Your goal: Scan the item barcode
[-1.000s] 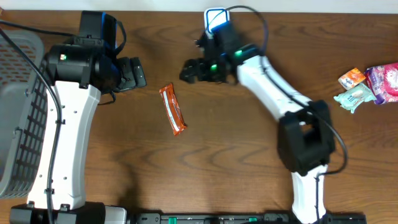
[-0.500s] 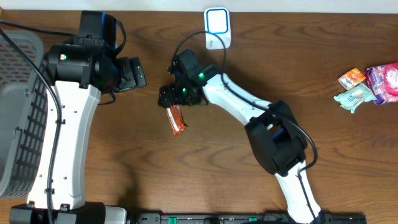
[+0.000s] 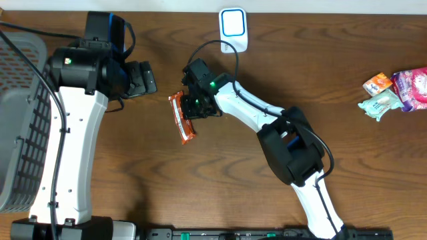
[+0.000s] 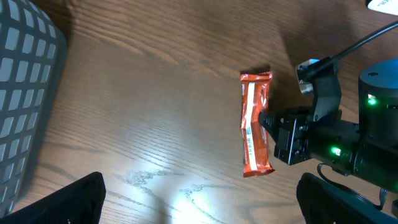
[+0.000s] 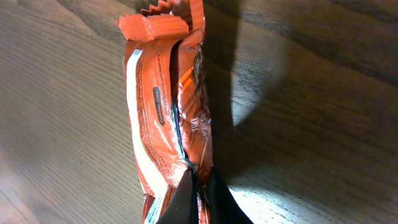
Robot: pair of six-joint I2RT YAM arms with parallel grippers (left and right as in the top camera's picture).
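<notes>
Orange snack bar (image 3: 183,117), print unreadable, mid-frame on wood-grain table (image 3: 233,173), seam pinched by closed right gripper (image 5: 199,186); left gripper (image 3: 151,79) spread wide.

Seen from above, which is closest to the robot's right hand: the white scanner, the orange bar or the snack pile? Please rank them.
1. Bar, pinched in the right hand.
2. Scanner, farther back, in the middle.
3. Snack pile, far right.

Overhead view evenly lit from above, sharp, with only faint soft shadows on the table (image 3: 220,193). Left wrist view: white glare on the wood at 6 o'clock. Right wrist view dimmer — hard dark shadow at 1 o'clock, glare at 5 o'clock — snack wrapper (image 5: 165,99) in focus.
</notes>
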